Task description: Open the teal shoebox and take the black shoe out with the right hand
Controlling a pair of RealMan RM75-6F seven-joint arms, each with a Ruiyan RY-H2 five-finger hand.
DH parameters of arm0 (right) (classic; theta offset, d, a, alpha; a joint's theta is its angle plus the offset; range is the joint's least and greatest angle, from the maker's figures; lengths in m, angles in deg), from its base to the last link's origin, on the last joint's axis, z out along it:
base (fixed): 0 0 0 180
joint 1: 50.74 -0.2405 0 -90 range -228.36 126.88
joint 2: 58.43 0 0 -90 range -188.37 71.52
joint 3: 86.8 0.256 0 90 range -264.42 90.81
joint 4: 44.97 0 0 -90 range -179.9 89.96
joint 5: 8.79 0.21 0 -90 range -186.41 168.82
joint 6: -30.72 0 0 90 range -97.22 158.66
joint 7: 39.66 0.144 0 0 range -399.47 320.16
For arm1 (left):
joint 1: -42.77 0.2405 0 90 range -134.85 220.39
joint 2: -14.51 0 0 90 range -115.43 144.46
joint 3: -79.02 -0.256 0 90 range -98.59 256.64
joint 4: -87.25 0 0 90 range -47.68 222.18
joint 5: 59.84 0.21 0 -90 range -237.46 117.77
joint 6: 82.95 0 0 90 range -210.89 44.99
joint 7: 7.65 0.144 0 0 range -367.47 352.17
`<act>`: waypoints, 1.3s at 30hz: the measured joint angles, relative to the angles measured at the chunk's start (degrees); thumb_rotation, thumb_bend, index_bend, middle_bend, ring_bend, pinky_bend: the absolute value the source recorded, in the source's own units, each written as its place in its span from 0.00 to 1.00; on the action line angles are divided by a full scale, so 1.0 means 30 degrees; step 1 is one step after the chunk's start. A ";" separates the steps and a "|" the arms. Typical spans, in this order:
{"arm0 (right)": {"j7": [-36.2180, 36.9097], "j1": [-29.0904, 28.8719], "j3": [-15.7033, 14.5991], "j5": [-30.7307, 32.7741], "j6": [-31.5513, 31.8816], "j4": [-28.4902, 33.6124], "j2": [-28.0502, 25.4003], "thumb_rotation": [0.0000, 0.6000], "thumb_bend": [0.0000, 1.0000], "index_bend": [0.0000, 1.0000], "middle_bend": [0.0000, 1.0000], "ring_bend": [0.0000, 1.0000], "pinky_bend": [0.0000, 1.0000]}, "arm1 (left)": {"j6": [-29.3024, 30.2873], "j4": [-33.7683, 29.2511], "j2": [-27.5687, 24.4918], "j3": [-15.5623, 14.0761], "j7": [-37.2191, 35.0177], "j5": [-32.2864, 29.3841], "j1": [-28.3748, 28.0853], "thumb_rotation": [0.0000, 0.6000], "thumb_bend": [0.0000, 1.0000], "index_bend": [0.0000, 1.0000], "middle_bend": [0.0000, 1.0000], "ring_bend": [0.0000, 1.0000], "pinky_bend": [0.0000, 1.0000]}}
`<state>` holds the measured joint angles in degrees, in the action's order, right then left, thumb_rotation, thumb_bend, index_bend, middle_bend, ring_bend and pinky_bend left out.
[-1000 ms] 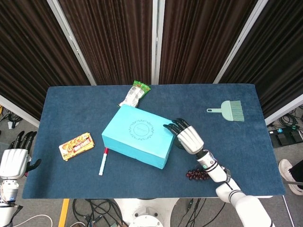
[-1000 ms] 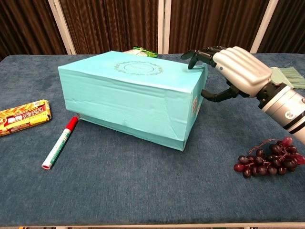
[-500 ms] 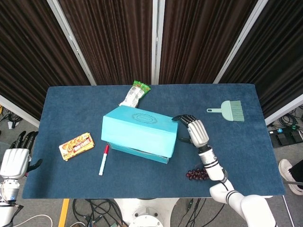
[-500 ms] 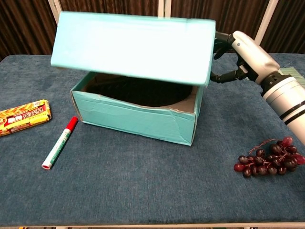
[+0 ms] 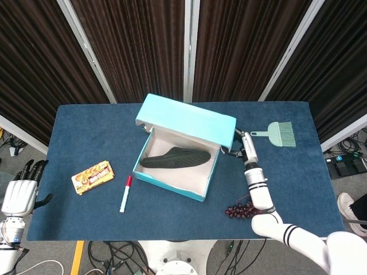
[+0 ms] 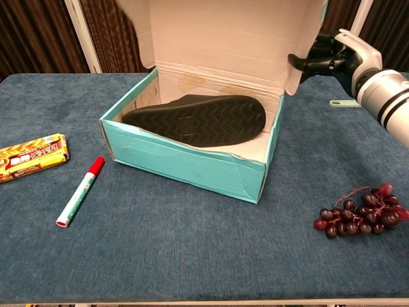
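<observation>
Nearest the robot lie a red-capped marker (image 6: 80, 190) and a bunch of dark grapes (image 6: 359, 211). No writing on the marker can be read. At the left edge sits a yellow and orange snack pack (image 6: 30, 157); its printing is too small to make out.

The teal shoebox (image 6: 185, 163) stands mid-table with its lid (image 6: 217, 38) swung fully upright, white inside showing. A second ago the lid was closed flat, its round printed emblem on top; half a second ago it was half raised. The black shoe (image 6: 198, 119) lies inside the box, sole up and tread showing.

The right hand (image 6: 332, 59) is at the lid's right edge, dark fingers curled against the flap; it seems to pinch the flap, though the contact is partly hidden. It has risen with the lid.

The left hand (image 5: 18, 195) hangs off the table's left side, fingers straight and holding nothing, unchanged.

Farther back are a pale green brush (image 5: 276, 133) and a green snack bag, now hidden behind the lid.
</observation>
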<state>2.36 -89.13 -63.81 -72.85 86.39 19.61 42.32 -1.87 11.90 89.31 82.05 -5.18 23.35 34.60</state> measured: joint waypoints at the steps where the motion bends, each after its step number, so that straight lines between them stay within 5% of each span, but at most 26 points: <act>1: -0.0014 0.0011 0.0354 0.0779 -0.0663 0.0440 -0.0336 1.00 0.29 0.47 0.58 0.42 0.52 | -0.0017 0.0029 0.0014 -0.0006 -0.0032 -0.0020 0.0006 1.00 0.19 0.08 0.11 0.03 0.28; 4: 0.0036 0.0057 0.1188 0.2690 -0.2060 0.1312 -0.0997 1.00 0.25 0.44 0.59 0.41 0.52 | -0.0070 0.0122 0.0035 -0.0032 -0.0136 -0.0056 0.0022 1.00 0.19 0.08 0.11 0.03 0.28; 7: 0.0235 0.0164 0.1946 0.4533 -0.3524 0.2211 -0.1723 1.00 0.11 0.20 0.49 0.26 0.39 | -0.0087 0.0187 0.0037 -0.0054 -0.0192 -0.0041 0.0023 1.00 0.19 0.08 0.11 0.03 0.28; 10: 0.0335 0.0368 0.2438 0.5416 -0.4806 0.3152 -0.2750 1.00 0.03 0.00 0.20 0.04 0.07 | -0.0115 0.0245 0.0060 -0.0061 -0.0260 -0.0035 0.0009 1.00 0.19 0.08 0.11 0.03 0.28; 14: 0.0555 0.0911 0.2849 0.5321 -0.5100 0.3951 -0.3647 1.00 0.00 0.00 0.01 0.00 0.00 | -0.0130 0.0258 0.0084 -0.0090 -0.0313 0.0029 -0.0017 1.00 0.19 0.08 0.11 0.03 0.28; 21: 0.0155 0.1419 0.2996 0.4513 -0.3132 0.4148 -0.3748 1.00 0.02 0.00 0.00 0.00 0.00 | -0.0049 0.0209 0.0089 -0.0083 -0.0314 0.0036 0.0007 1.00 0.19 0.08 0.11 0.03 0.28; 28: -0.1266 0.1645 0.1958 0.0141 0.1356 0.3876 -0.3173 1.00 0.04 0.00 0.03 0.00 0.00 | 0.0001 0.0091 0.0066 -0.0051 -0.0286 0.0114 -0.0050 1.00 0.19 0.08 0.11 0.03 0.28; 39: -0.7113 0.0286 -0.0529 -0.3384 0.1339 0.4523 -0.3271 1.00 0.10 0.00 0.06 0.00 0.00 | 0.0085 0.0034 -0.0072 0.0018 -0.0473 0.0045 -0.0019 1.00 0.19 0.08 0.11 0.03 0.28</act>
<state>-18.97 -88.27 -65.40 -83.00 90.41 33.18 32.51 -1.61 12.00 89.09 82.11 -6.60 23.49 34.54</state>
